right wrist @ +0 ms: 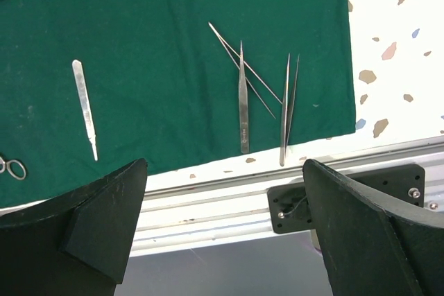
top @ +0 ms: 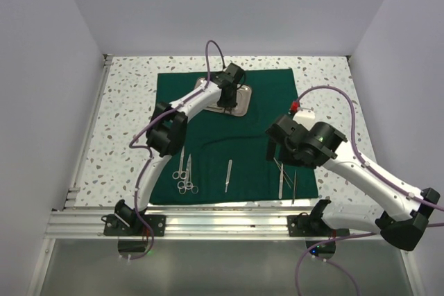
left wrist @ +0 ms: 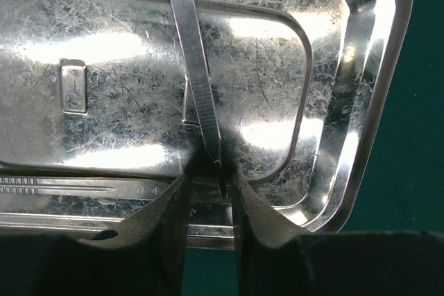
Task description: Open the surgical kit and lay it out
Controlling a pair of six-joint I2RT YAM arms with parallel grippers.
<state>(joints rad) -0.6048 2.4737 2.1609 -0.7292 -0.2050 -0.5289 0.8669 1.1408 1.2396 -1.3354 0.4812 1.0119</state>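
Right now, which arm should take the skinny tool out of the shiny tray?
Left. The left gripper straddles the tool in the tray; the right gripper hangs open over the tweezers, away from it.

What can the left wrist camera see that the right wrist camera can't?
Only the left wrist view: the shiny steel tray, with the left gripper straddling the end of a slim flat instrument, and a second handle lying in the tray.
Only the right wrist view: tweezers and a flat steel handle laid out, the speckled table, the metal rail, and the right gripper, wide open.
Both: the dark green cloth.
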